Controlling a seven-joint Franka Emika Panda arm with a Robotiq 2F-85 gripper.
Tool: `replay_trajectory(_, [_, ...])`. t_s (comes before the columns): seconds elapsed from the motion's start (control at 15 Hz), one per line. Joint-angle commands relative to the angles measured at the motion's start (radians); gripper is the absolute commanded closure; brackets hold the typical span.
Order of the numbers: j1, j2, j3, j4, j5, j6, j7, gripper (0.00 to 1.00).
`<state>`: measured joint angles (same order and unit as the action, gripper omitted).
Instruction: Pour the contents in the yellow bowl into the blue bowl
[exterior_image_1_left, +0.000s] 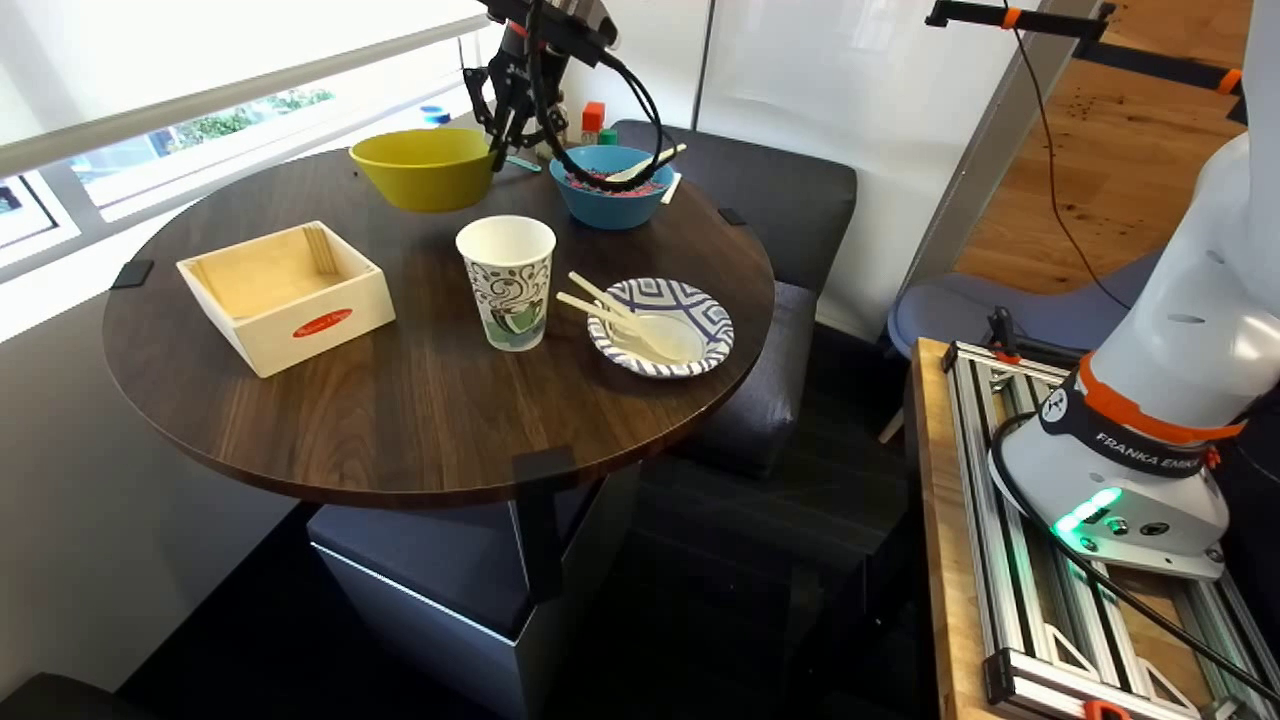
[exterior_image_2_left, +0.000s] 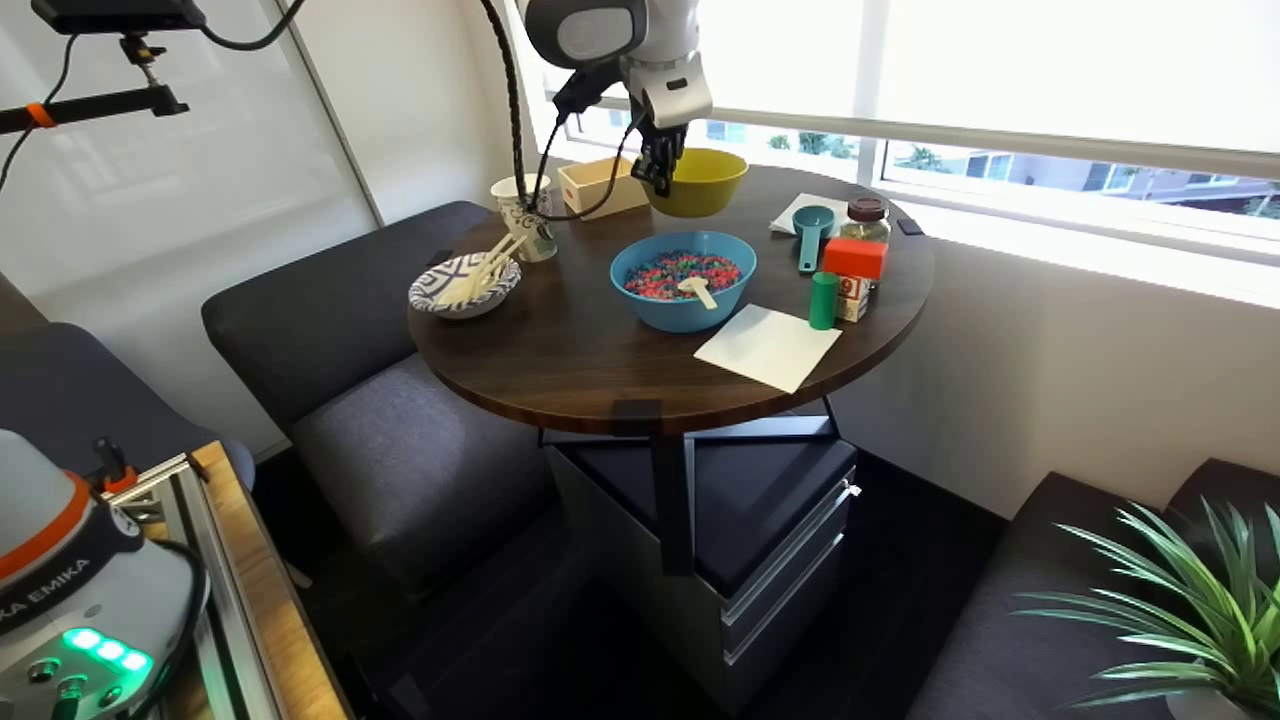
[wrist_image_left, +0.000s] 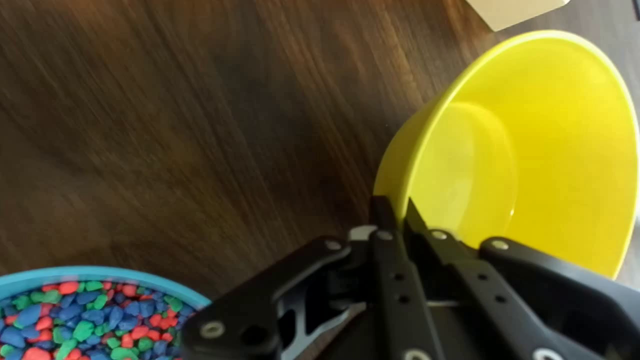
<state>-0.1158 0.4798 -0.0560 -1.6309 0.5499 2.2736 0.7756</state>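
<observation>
The yellow bowl (exterior_image_1_left: 425, 182) shows in both exterior views (exterior_image_2_left: 708, 185) and the wrist view (wrist_image_left: 565, 145). Its inside looks empty. My gripper (wrist_image_left: 392, 210) is shut on its rim, one finger inside and one outside. The bowl looks slightly tilted and seems held a little above the table. The gripper also shows in both exterior views (exterior_image_1_left: 497, 150) (exterior_image_2_left: 658, 185). The blue bowl (exterior_image_1_left: 605, 212) stands upright on the table, apart from the yellow one (exterior_image_2_left: 675, 318) (wrist_image_left: 100, 272). It holds red, blue and green pebbles (wrist_image_left: 90, 320) and a pale spoon (exterior_image_2_left: 698, 290).
On the round table (exterior_image_1_left: 420, 400) are a wooden box (exterior_image_1_left: 340, 335), a paper cup (exterior_image_1_left: 510, 290) and a patterned plate (exterior_image_1_left: 715, 345) with chopsticks. Near the blue bowl are white paper (exterior_image_2_left: 768, 348), a green bottle (exterior_image_2_left: 823, 300), a red-topped container (exterior_image_2_left: 855, 260), a jar (exterior_image_2_left: 866, 222) and a teal scoop (exterior_image_2_left: 812, 225).
</observation>
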Motion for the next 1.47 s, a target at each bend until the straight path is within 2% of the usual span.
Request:
replay_trajectory(0.0, [-0.016, 0.014, 0.014, -0.012, 0.040, 0.040, -0.048, 0.99])
replay_trajectory(0.8, [0.007, 0.068, 0.010, 0.035, 0.023, 0.047, -0.053, 0.99])
replay_trajectory(0.87, [0.007, 0.065, 0.006, 0.035, 0.018, 0.045, -0.048, 0.69])
replay_trajectory(0.93, [0.005, 0.061, 0.003, 0.037, 0.013, 0.028, -0.044, 0.69])
replay_trajectory(1.0, [0.000, 0.047, 0.002, 0.035, 0.013, 0.007, -0.044, 0.63])
replay_trajectory(1.2, [-0.015, -0.050, -0.007, 0.009, -0.009, -0.143, -0.032, 0.39])
replay_trajectory(1.4, [-0.015, -0.142, -0.046, -0.012, -0.083, -0.303, 0.001, 0.17])
